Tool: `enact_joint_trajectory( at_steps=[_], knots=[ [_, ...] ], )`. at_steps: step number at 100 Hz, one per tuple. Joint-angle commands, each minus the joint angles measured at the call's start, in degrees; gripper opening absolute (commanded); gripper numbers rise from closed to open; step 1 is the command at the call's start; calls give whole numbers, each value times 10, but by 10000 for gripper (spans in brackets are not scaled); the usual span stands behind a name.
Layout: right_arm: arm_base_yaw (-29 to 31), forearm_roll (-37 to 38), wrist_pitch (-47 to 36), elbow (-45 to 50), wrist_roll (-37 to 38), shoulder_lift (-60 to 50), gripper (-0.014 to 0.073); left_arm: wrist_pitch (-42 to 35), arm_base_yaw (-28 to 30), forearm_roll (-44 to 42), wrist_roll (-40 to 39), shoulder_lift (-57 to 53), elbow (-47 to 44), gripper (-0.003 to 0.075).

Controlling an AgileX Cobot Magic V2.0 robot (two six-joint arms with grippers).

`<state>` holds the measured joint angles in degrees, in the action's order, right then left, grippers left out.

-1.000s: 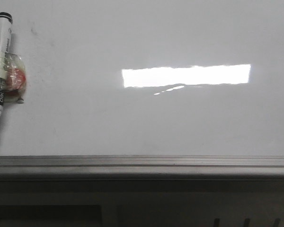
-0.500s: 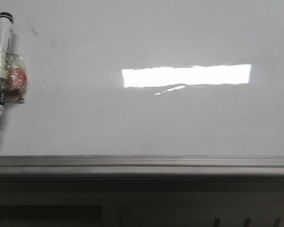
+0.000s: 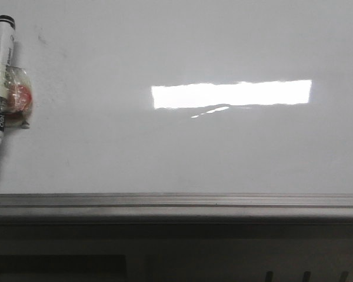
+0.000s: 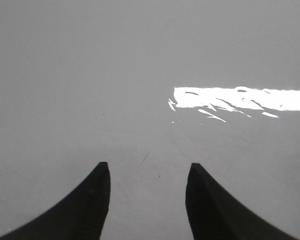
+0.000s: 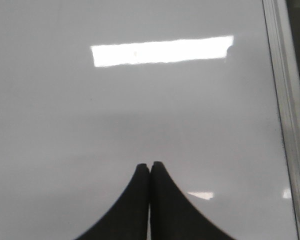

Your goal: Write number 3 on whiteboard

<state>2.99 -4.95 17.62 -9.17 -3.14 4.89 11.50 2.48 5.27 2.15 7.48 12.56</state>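
The whiteboard (image 3: 182,153) fills the front view, glossy white and blank, with a bright rectangular light reflection (image 3: 232,94). No number 3 shows on it. A white marker with a black cap (image 3: 0,88) sits against the board at the far left, taped to a small red and clear holder (image 3: 17,98). Neither gripper shows in the front view. My left gripper (image 4: 148,167) is open and empty over bare board (image 4: 140,75). My right gripper (image 5: 150,165) is shut and empty over bare board (image 5: 90,125).
A grey metal rail (image 3: 176,202) runs along the board's lower edge, with a dark surface below it. In the right wrist view the board's metal frame (image 5: 285,100) runs along one side. Faint smudges (image 3: 42,40) mark the board near the marker.
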Motion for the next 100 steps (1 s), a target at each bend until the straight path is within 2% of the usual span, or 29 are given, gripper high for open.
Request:
enact_joint_trajectory(
  at_steps=[1,20,52,62,79,100],
  knots=[
    [3,-9,-53,-23,-3,12,-54,-46,-16,8,19,21,15,337],
    [3,-10,-69,-23,-3,12,-54,-46,-103,17,46,67,18,337],
    [3,-10,-69,-23,-3,12,-54,-94,-320,84,45,147,18,337],
    [3,-10,-69,-23,-3,12,-54,-111,-369,103,45,175,18,337],
    [3,-10,-69,-23,-3,12,-54,-149,-421,114,45,230,18,337],
    [3,-10,-69,-23,-3,12,-54,-195,-427,143,44,309,18,337]
  ],
)
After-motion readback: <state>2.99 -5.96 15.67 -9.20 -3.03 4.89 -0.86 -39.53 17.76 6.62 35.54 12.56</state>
